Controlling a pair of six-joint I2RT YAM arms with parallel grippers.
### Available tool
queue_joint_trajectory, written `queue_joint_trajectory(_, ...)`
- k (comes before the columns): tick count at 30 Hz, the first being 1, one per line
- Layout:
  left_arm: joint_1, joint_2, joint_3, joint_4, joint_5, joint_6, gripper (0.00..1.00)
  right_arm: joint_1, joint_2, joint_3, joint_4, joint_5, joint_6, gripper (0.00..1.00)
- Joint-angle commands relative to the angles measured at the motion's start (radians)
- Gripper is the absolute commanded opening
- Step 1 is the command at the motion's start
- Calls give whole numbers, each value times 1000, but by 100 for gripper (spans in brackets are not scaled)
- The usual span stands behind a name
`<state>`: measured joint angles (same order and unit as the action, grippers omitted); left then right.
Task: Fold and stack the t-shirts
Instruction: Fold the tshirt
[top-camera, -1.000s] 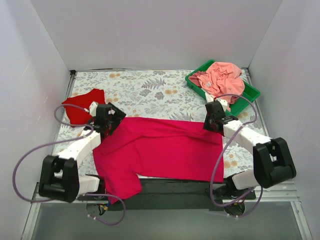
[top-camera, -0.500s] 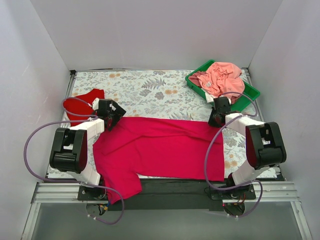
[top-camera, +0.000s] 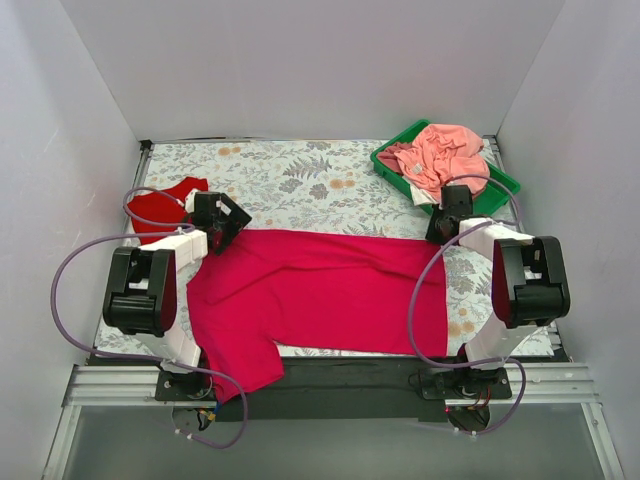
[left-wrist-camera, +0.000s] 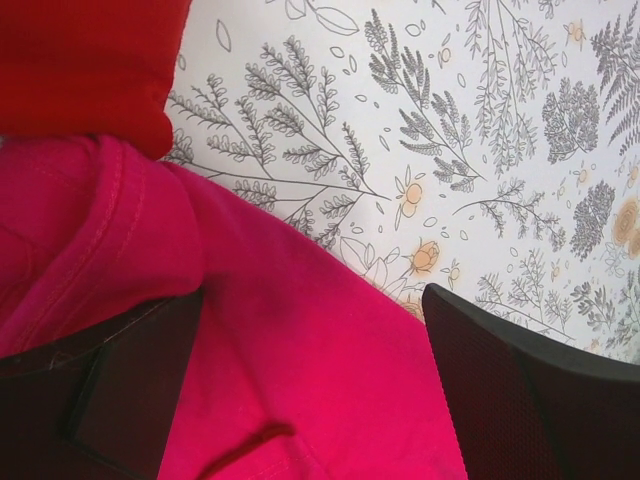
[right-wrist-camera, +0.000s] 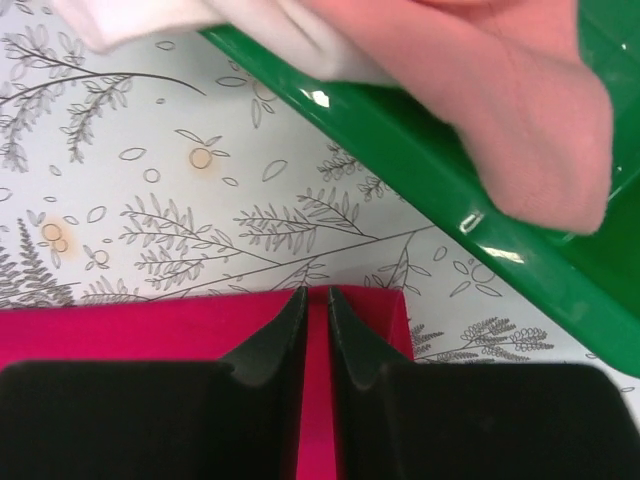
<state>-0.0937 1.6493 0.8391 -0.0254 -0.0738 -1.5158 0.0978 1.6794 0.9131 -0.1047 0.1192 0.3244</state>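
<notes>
The large crimson t-shirt (top-camera: 320, 290) lies spread flat across the floral cloth, with one sleeve hanging over the near edge. The smaller scarlet t-shirt (top-camera: 160, 210) lies crumpled at the far left. My left gripper (top-camera: 226, 218) is at the crimson shirt's far left corner. In the left wrist view the left gripper (left-wrist-camera: 310, 305) is wide open, with crimson cloth (left-wrist-camera: 300, 380) lying between the jaws and the scarlet shirt (left-wrist-camera: 90, 70) just beyond. My right gripper (top-camera: 445, 226) is at the far right corner. The right gripper (right-wrist-camera: 318, 295) is closed, pinching the crimson shirt's edge (right-wrist-camera: 150, 325).
A green tray (top-camera: 502, 186) stands at the back right, holding crumpled pink clothes (top-camera: 445, 155). Its rim (right-wrist-camera: 430, 150) is just beyond my right fingertips. The grey floral cloth (top-camera: 300, 180) covers the table. White walls close in on three sides.
Both grippers have moved away from the bases toward the far side. The crimson shirt's far edge has moved back with them and now lies flatter.
</notes>
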Motion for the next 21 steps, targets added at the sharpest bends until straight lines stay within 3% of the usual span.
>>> queue_joint_trajectory(1,12,24,25,-30,42,45,92,-6,-39,58,10,-62,-76,19)
queue_joint_trajectory(4,12,10,31,-39,61,57,92,3,-120,53,10,-111,-94,20)
queue_joint_trajectory(13,12,-40,-21,-41,72,68,92,49,-302,-163,10,-112,-16,20)
queue_joint_trajectory(21,12,-29,-23,-41,72,63,92,49,-178,-128,17,-84,-25,19)
